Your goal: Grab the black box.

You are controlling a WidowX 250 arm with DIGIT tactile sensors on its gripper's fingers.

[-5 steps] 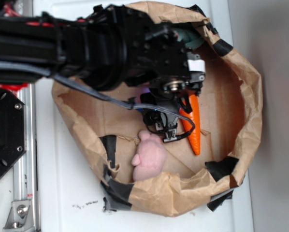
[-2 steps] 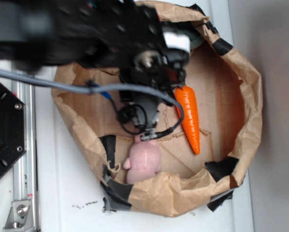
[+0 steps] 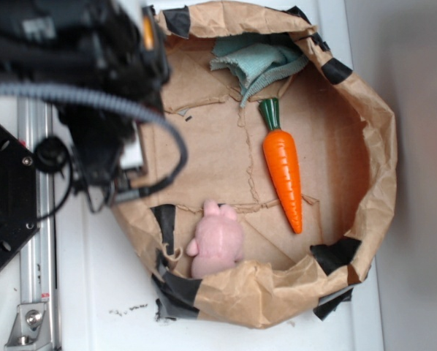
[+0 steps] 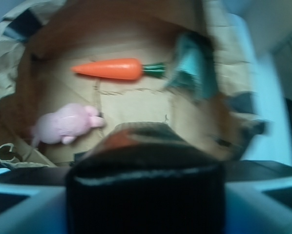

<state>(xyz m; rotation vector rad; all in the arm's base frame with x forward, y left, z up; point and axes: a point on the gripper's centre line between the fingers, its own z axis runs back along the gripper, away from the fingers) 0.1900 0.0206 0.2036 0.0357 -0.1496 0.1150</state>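
i read the grab as done. in the wrist view a glossy black box [image 4: 146,195] fills the bottom of the frame, wedged between the pale fingers [image 4: 19,209] of my gripper [image 4: 146,204], so the jaws look clenched on it. from outside, the arm [image 3: 72,80] sits blurred over the left rim of the paper bag [image 3: 379,146], the box hidden there. carrot [image 3: 284,172], pink pig [image 3: 217,241] and teal cloth [image 3: 259,62] lie in the bag. what's left, i judge, is just keeping the hold.
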